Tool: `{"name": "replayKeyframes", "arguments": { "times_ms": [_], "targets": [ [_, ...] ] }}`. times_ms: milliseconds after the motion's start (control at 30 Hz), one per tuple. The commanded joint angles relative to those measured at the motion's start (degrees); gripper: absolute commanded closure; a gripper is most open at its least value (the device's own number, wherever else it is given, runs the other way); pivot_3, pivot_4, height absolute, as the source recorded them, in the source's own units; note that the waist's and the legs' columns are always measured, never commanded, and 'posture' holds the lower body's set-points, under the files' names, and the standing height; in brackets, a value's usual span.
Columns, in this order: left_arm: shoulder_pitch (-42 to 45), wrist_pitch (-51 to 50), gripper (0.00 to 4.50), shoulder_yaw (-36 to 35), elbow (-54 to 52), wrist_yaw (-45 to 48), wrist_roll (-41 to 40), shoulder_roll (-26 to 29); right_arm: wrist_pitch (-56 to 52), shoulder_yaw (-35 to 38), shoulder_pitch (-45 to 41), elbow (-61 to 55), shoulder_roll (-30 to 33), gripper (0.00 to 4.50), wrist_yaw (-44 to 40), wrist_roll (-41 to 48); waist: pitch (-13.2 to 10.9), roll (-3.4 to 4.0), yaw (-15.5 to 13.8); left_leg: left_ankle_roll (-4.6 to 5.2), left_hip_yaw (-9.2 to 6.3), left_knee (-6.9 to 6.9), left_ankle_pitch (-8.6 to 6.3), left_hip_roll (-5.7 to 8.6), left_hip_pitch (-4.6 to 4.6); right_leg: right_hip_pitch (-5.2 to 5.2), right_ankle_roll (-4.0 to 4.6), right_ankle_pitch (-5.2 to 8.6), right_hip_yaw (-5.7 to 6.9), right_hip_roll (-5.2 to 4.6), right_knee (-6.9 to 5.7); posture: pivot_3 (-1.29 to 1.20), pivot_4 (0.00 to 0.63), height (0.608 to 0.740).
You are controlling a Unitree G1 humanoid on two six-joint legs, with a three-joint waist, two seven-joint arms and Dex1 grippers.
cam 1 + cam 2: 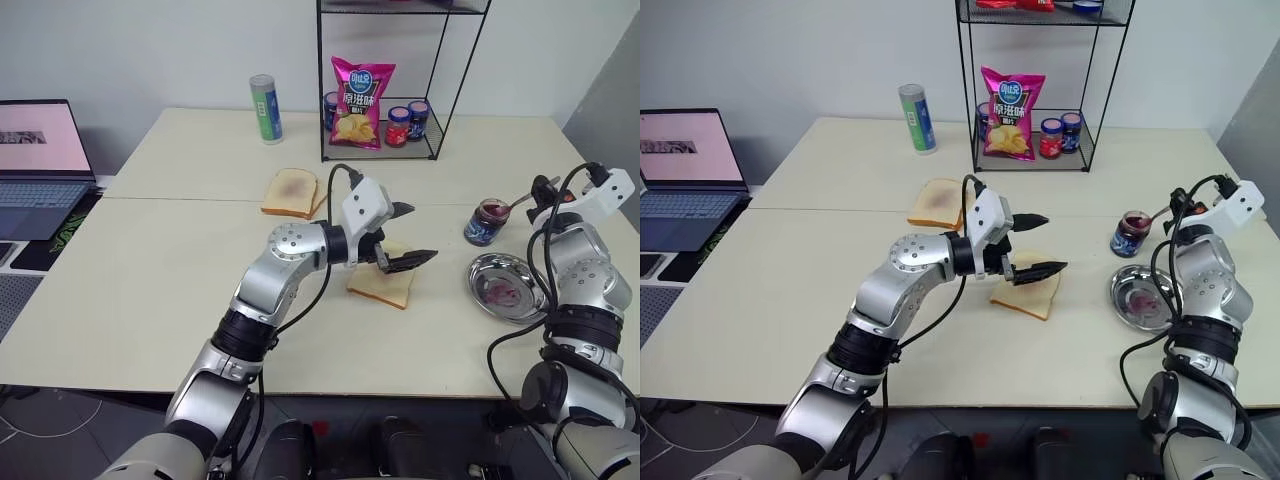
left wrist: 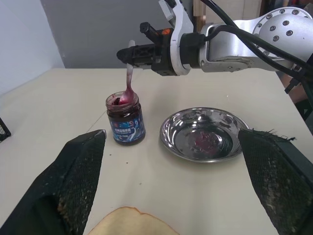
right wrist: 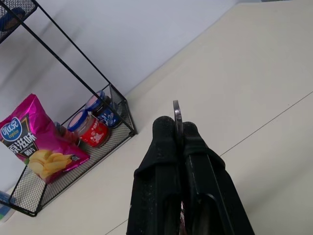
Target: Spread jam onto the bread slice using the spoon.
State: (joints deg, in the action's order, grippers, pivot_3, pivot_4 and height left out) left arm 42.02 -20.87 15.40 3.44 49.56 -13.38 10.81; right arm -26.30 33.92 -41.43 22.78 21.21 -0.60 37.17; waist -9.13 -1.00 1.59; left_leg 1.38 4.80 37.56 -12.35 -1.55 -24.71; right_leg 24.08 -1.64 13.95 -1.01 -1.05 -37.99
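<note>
Silver spoon (image 2: 129,73), pinched in the right gripper (image 2: 128,54), dipped into an open jam jar (image 2: 125,119). The left gripper (image 1: 408,236) hovered spread above the bread slice (image 1: 382,287).

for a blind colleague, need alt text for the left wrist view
The right gripper, shut on the spoon, dips its bowl into an open jam jar on a pale table. A steel dish sits beside it, framed by the left gripper's open fingers.
</note>
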Motion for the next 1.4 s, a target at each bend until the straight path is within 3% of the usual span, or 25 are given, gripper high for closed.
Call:
{"name": "replayKeyframes", "arguments": {
  "times_ms": [33,1400],
  "targets": [
    [1.53,1.44,0.0,-0.11,-0.33,0.48,0.07,-0.25,0.5,2.3,-1.54,-2.43,0.22,4.48,1.44,2.16,0.0,0.0,0.0,0.0,0.0,0.0,0.0,0.0,0.0,0.0,0.0,0.0,0.0,0.0,0.0,0.0,0.15,0.74],
    [4.16,4.93,0.0,-0.79,4.6,1.59,0.39,-0.23,3.82,8.82,-5.1,2.15,-2.48,4.48,6.22,9.95,0.0,0.0,0.04,0.01,0.0,-0.01,0.0,0.0,-0.02,0.0,0.0,0.0,0.0,0.01,0.02,0.0,0.15,0.74]
  ]
}}
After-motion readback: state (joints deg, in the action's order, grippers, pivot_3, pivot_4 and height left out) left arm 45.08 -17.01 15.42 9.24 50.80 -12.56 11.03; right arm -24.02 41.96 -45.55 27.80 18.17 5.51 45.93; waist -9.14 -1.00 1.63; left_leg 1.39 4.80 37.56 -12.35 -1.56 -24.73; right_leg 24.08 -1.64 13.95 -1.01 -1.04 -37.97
